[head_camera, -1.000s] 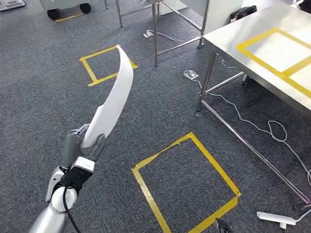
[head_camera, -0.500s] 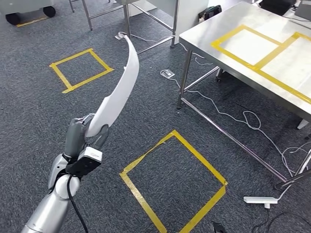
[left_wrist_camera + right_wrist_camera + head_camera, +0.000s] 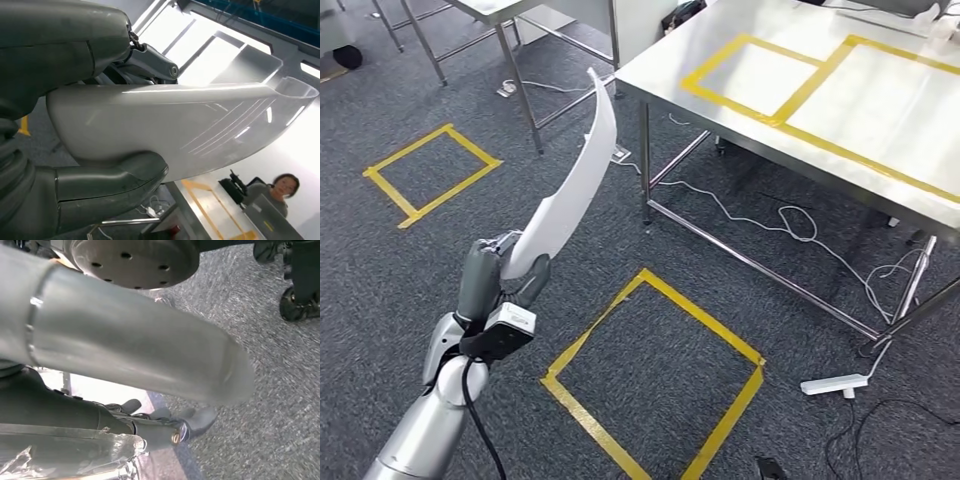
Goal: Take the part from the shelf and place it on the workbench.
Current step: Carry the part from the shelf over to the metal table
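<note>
Grey carpet (image 3: 410, 290) covers the floor, and squares of yellow tape (image 3: 652, 385) are marked on it; no brand, label or legible writing is seen anywhere. Over this carpet the part (image 3: 573, 180), a long, curved, glossy white shell that narrows toward a pointed upper tip, is held up at a slant, its lower end clamped in the left hand (image 3: 497, 280) and its tip raised toward the near corner of the workbench (image 3: 675, 60) without touching it. In the left wrist view the part (image 3: 181, 127) is seen as a smooth pale surface with faint reflected streaks, gripped between a thick grey thumb (image 3: 109, 187) on one face and darker fingers (image 3: 151, 60) on the other, so the hand is closed firmly around it. The workbench is a steel table with yellow tape rectangles laid out on its top, standing well apart from the hand. White cables (image 3: 788, 225) are trailed across the carpet beneath it, and a white power strip (image 3: 833, 384) lies near one leg. A second steel frame table (image 3: 509, 30) stands farther back. The right hand (image 3: 170, 427) is seen in the right wrist view with dark fingers partly curled over the carpet; whether anything is held cannot be told. A person (image 3: 279, 192) is visible in the left wrist view's background.
</note>
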Controlling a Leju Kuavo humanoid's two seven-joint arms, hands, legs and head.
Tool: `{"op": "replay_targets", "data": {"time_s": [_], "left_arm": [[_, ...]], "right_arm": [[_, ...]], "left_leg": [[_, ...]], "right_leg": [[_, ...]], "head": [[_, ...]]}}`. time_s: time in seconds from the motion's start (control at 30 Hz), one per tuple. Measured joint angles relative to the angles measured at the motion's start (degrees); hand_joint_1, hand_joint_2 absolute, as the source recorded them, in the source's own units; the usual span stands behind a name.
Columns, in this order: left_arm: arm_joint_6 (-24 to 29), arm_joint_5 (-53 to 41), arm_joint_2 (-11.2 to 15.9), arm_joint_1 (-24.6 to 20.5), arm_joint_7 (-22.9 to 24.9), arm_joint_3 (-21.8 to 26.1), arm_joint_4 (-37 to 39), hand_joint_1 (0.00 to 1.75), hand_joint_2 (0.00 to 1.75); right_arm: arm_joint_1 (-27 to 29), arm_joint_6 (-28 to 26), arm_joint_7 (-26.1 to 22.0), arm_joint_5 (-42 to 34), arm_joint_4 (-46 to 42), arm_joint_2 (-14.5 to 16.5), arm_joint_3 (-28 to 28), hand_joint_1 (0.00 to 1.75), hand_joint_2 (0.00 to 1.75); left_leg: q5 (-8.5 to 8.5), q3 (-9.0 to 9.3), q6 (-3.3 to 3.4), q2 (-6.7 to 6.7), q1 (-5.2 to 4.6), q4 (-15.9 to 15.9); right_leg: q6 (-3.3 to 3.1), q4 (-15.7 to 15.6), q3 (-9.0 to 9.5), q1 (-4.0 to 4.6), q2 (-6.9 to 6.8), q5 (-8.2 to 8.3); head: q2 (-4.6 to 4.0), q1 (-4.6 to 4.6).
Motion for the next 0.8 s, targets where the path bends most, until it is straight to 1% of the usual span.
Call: {"op": "replay_targets", "data": {"time_s": [0.03, 0.07, 0.1, 0.13, 0.17, 0.2, 0.23, 0.27, 0.33, 0.37, 0.4, 0.43, 0.5, 0.53, 0.57, 0.6, 0.63, 0.67, 0.7, 0.73, 0.77, 0.8], "left_arm": [[-0.01, 0.0, 0.08, 0.05, 0.0, -0.03, 0.13, 1.75, 1.75], [-0.01, 0.0, 0.16, 0.06, 0.0, -0.05, 0.23, 1.75, 1.75], [-0.01, 0.0, 0.2, 0.03, 0.0, -0.07, 0.29, 1.75, 1.75], [-0.01, 0.01, 0.25, -0.02, 0.0, -0.08, 0.31, 1.75, 1.75], [-0.02, 0.01, 0.32, -0.08, 0.0, -0.08, 0.34, 1.75, 1.75], [-0.06, 0.02, 0.37, -0.18, 0.01, -0.09, 0.38, 1.75, 1.75], [-0.14, 0.03, 0.41, -0.27, 0.06, -0.1, 0.42, 1.75, 1.75], [-0.22, 0.04, 0.43, -0.36, 0.14, -0.12, 0.46, 1.75, 1.75], [-0.33, 0.12, 0.39, -0.54, 0.43, -0.12, 0.51, 1.75, 1.75], [-0.34, 0.16, 0.38, -0.65, 0.57, -0.1, 0.52, 1.75, 1.75], [-0.36, 0.18, 0.35, -0.78, 0.72, -0.07, 0.52, 1.75, 1.75], [-0.37, 0.18, 0.32, -0.88, 0.87, -0.05, 0.54, 1.75, 1.75], [-0.41, 0.17, 0.28, -1.0, 1.01, -0.05, 0.64, 1.75, 1.75], [-0.43, 0.17, 0.27, -1.01, 1.05, -0.05, 0.73, 1.75, 1.75], [-0.44, 0.17, 0.25, -1.01, 1.05, -0.06, 0.81, 1.75, 1.75], [-0.44, 0.17, 0.24, -1.02, 1.05, -0.06, 0.86, 1.75, 1.75], [-0.44, 0.17, 0.22, -1.05, 1.05, -0.05, 0.89, 1.75, 1.75], [-0.45, 0.17, 0.22, -1.1, 1.05, -0.05, 0.92, 1.75, 1.75], [-0.46, 0.17, 0.21, -1.14, 1.05, -0.05, 0.96, 1.75, 1.75], [-0.5, 0.16, 0.21, -1.21, 1.14, -0.07, 0.99, 1.75, 1.75], [-0.54, 0.15, 0.2, -1.31, 1.27, -0.08, 1.03, 1.75, 1.75], [-0.57, 0.13, 0.18, -1.44, 1.43, -0.09, 1.04, 1.75, 1.75]], "right_arm": [[0.1, -0.03, -0.08, 0.15, 0.08, 0.0, 0.25, 0.0, 0.0], [0.24, -0.06, -0.07, 0.26, 0.16, 0.0, 0.44, 0.0, 0.0], [0.38, -0.08, -0.02, 0.34, 0.24, 0.0, 0.6, 0.0, 0.0], [0.47, -0.1, 0.02, 0.42, 0.29, 0.0, 0.71, 0.0, 0.0], [0.5, -0.12, 0.06, 0.48, 0.36, 0.0, 0.81, 0.0, 0.0], [0.48, -0.15, 0.04, 0.54, 0.41, -0.01, 0.91, 0.0, 0.0], [0.45, -0.18, 0.0, 0.61, 0.45, -0.01, 1.02, 0.0, 0.0], [0.45, -0.22, -0.04, 0.68, 0.49, -0.02, 1.14, 0.0, 0.0], [0.52, -0.27, 0.01, 0.84, 0.51, -0.02, 1.42, 0.0, 0.0], [0.52, -0.31, 0.09, 0.9, 0.53, -0.03, 1.54, 0.0, 0.0], [0.48, -0.34, 0.16, 0.94, 0.54, -0.03, 1.63, 0.0, 0.0], [0.45, -0.37, 0.06, 0.97, 0.56, -0.04, 1.71, 0.0, 0.0], [0.56, -0.37, -0.39, 0.99, 0.63, -0.03, 1.77, 0.0, 0.0], [0.7, -0.37, -0.6, 1.0, 0.69, -0.02, 1.78, 0.0, 0.0], [0.85, -0.37, -0.59, 1.0, 0.75, -0.02, 1.79, 0.0, 0.0], [0.98, -0.37, -0.52, 1.0, 0.81, -0.02, 1.79, 0.0, 0.0], [1.1, -0.37, -0.46, 1.0, 0.85, -0.02, 1.79, 0.0, 0.0], [1.25, -0.37, -0.46, 1.0, 0.94, -0.01, 1.79, 0.0, 0.0], [1.33, -0.35, -0.78, 1.0, 1.04, 0.01, 1.79, 0.0, 0.0], [1.36, -0.36, -1.18, 1.01, 1.14, 0.02, 1.8, 0.0, 0.0], [1.31, -0.36, -1.53, 1.04, 1.23, 0.02, 1.8, 0.0, 0.0], [1.15, -0.36, -1.83, 1.08, 1.24, 0.0, 1.81, 0.0, 0.0]], "left_leg": [[0.42, -1.86, 0.03, -0.21, 0.0, 1.87], [2.08, -2.7, 0.09, -0.32, 0.01, 1.63], [4.74, -2.41, 0.17, -0.37, 0.02, -0.72], [7.82, -1.36, 0.24, -0.47, 0.04, -4.45], [10.02, -0.06, 0.3, -0.68, 0.03, -8.18], [11.12, 1.07, 0.43, -0.89, 0.02, -11.2], [11.29, 1.8, 0.61, -1.1, -0.01, -13.13], [10.68, 2.18, 0.9, -1.22, -0.04, -13.97], [10.09, 2.92, 1.69, -1.29, 0.08, -14.57], [9.82, 3.47, 2.07, -1.3, 0.15, -14.66], [9.49, 4.13, 2.35, -1.31, 0.2, -14.67], [9.01, 4.75, 2.52, -1.29, 0.15, -14.71], [7.86, 5.98, 2.66, -1.26, 0.05, -14.71], [7.17, 6.77, 2.68, -1.26, 0.01, -14.71], [6.43, 7.68, 2.67, -1.27, -0.01, -14.71], [5.6, 8.75, 2.61, -1.28, -0.01, -14.71], [4.7, 9.8, 2.51, -1.27, -0.01, -14.74], [3.79, 10.77, 2.35, -1.26, -0.05, -14.73], [2.93, 11.53, 2.12, -1.27, -0.1, -14.87], [2.24, 12.07, 1.83, -1.27, -0.09, -15.17], [1.91, 12.68, 1.46, -1.28, 0.0, -15.41], [1.98, 13.07, 1.06, -1.28, 0.18, -15.52]], "right_leg": [[0.02, 0.0, 0.54, 0.0, 0.5, -0.41], [0.11, 0.01, 1.2, 0.0, 0.98, -0.87], [0.25, 0.01, 1.97, -0.03, 1.4, -1.36], [0.44, 0.01, 2.7, -0.08, 1.74, -1.88], [0.72, 0.1, 3.27, 0.0, 2.04, -2.44], [0.99, 0.12, 3.49, 0.06, 2.27, -2.97], [1.26, -0.04, 3.56, 0.12, 2.41, -3.42], [1.57, -0.03, 3.74, 0.2, 2.49, -3.58], [2.08, -0.11, 4.24, 0.14, 2.34, -3.86], [2.36, 0.92, 4.12, 0.12, 2.06, -3.99], [2.56, 2.97, 3.04, 0.06, 1.73, -4.4], [2.8, 6.32, 1.09, -0.03, 1.37, -5.0], [3.17, 13.69, -4.19, -0.24, 1.04, -7.15], [3.28, 15.62, -6.33, -0.33, 0.99, -8.27], [3.3, 15.62, -7.57, -0.39, 0.97, -8.81], [3.26, 13.73, -7.89, -0.45, 0.96, -8.22], [3.19, 10.39, -7.5, -0.52, 0.85, -6.06], [3.1, 6.49, -6.96, -0.56, 0.53, -2.33], [2.87, 3.39, -6.42, -0.49, 0.13, 0.9], [2.6, 1.31, -5.87, -0.3, -0.16, 3.42], [2.2, 0.24, -5.45, -0.05, -0.29, 4.59], [1.72, 0.06, -4.79, 0.2, -0.17, 4.1]], "head": [[0.0, -0.01], [0.0, -0.01], [0.0, -0.01], [0.0, -0.02], [0.0, -0.01], [0.01, -0.04], [0.01, 0.01], [0.01, 0.05], [0.01, 0.25], [0.01, 0.37], [0.01, 0.51], [0.01, 0.6], [0.0, 0.72], [0.0, 0.73], [0.0, 0.79], [0.0, 0.84], [0.0, 0.9], [0.0, 0.97], [0.0, 0.99], [0.0, 0.93], [0.0, 0.86], [0.0, 0.79]]}}
